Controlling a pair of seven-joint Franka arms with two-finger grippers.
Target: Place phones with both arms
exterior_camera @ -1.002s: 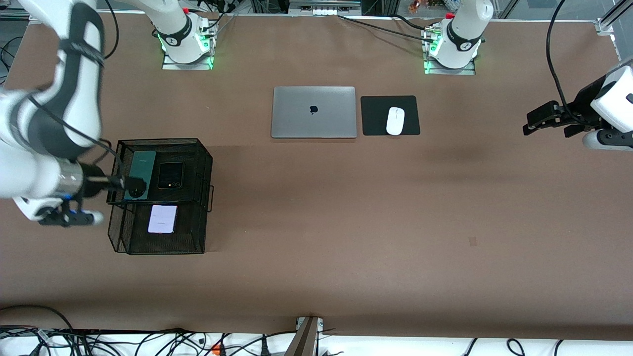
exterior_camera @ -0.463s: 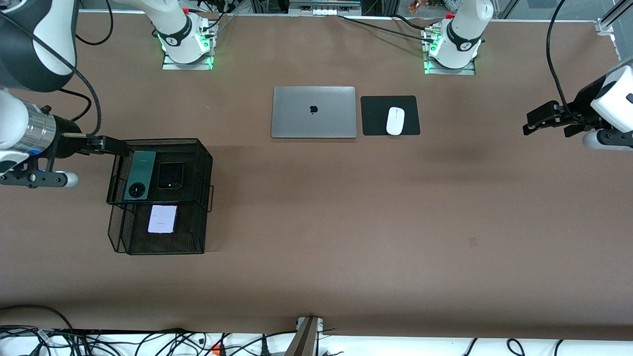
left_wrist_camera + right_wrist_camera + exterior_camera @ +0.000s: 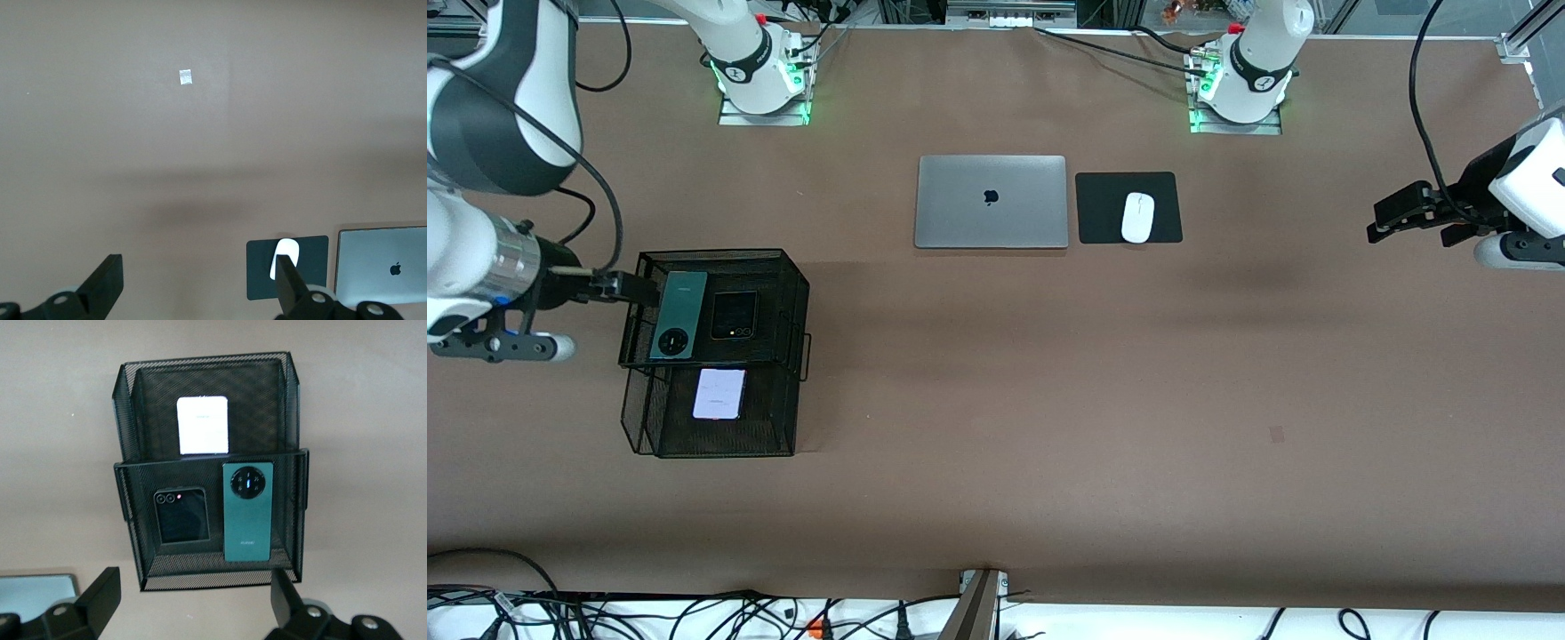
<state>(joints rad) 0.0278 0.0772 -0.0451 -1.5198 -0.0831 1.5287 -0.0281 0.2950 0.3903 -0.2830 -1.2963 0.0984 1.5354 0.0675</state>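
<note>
Phones lie in mesh rack under open right hand.

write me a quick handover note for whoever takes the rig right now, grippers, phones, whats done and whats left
Right gripper: open, empty, over the upper tier's edge of the black mesh rack.
Left gripper: open, empty, waiting over bare table at the left arm's end.
Phones: dark green phone and black phone lie side by side on the rack's upper tier; lilac-white phone lies on the lower tier, nearer the front camera.
Done: all three phones sit in the rack, none held.
Left: as far as these views show, nothing more to place; just pull the right arm away.
</note>
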